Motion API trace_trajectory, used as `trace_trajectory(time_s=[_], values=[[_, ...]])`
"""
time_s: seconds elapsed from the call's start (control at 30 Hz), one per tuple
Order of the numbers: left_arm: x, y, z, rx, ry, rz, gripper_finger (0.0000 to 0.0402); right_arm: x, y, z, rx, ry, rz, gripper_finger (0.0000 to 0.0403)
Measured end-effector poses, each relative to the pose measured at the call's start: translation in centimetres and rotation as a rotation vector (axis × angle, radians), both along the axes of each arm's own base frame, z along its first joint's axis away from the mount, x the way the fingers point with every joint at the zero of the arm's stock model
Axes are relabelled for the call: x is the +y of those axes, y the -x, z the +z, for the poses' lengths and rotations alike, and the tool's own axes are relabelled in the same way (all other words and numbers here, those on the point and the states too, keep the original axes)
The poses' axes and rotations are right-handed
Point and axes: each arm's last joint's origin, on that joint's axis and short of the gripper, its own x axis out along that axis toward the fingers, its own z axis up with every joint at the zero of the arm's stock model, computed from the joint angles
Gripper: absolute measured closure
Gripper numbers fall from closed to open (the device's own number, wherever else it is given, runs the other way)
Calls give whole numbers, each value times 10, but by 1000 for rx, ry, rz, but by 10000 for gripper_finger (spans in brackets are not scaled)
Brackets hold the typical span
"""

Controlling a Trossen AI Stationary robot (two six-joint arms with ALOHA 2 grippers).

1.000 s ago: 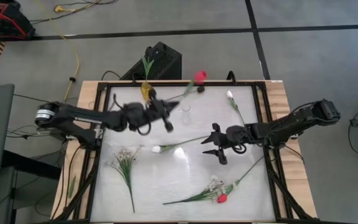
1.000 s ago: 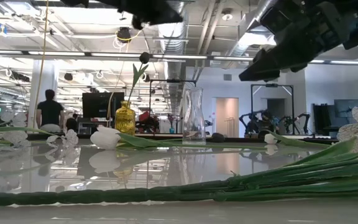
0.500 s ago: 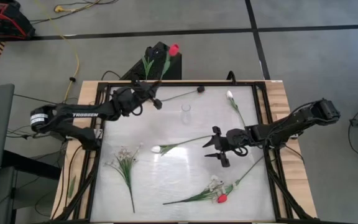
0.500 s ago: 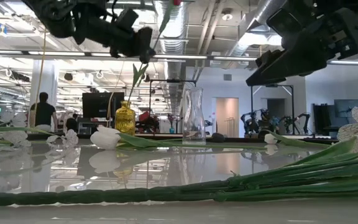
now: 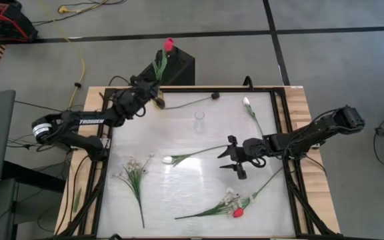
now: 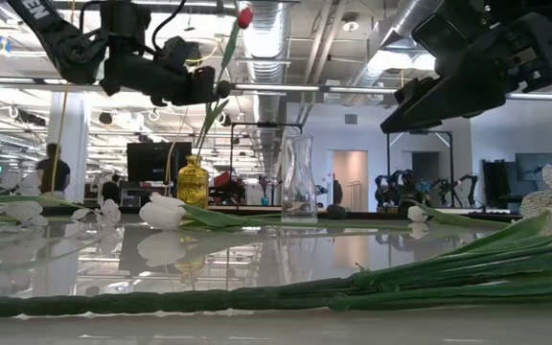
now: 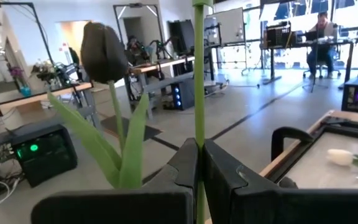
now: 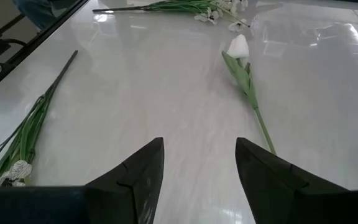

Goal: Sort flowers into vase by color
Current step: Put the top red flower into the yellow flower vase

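Observation:
My left gripper (image 5: 153, 95) is at the table's far left corner, shut on a red tulip (image 5: 169, 45) that stands upright over the yellow vase (image 6: 193, 182). A dark tulip (image 7: 103, 53) stands in that vase, right beside the held stem. My right gripper (image 5: 231, 159) hovers open over the table's middle right. A white tulip (image 8: 238, 46) lies flat on the table ahead of it. The clear vase (image 5: 199, 121) stands upright and holds no flower. My left gripper pinches the red tulip's green stem (image 7: 199, 134) between its two fingers (image 7: 185, 165), well below the head. The fingers come in about level and lie across the stem. The flower is lifted clear of the table, upright, its red head (image 6: 244, 17) above the fingers.
More flowers lie flat on the table: a dark-headed one (image 5: 215, 95) at the far edge, a white tulip (image 5: 246, 102) at the far right, a red tulip (image 5: 238, 213) with a blossom sprig near the front, another sprig (image 5: 133, 175) at the left. A black frame (image 5: 109, 133) rims the table.
My left gripper has carried the red tulip from over the table's middle toward the far left corner, up to the yellow vase. The flower has swung from a slant to upright, its head moving left. My right gripper has stayed open.

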Motion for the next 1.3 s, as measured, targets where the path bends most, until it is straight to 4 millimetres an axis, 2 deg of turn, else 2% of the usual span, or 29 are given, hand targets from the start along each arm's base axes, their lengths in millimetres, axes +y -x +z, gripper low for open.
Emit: trace_trajectory(time_s=[0.6, 1.03, 1.3], values=[[27, 20, -1, 17, -19, -24, 401, 0, -3, 6, -67, 1, 5, 180], [34, 13, -16, 39, 4, -64, 401, 0, -3, 6, -69, 0, 4, 180], [36, 11, -16, 30, -19, -63, 401, 0, -3, 5, -62, 5, 6, 180]])
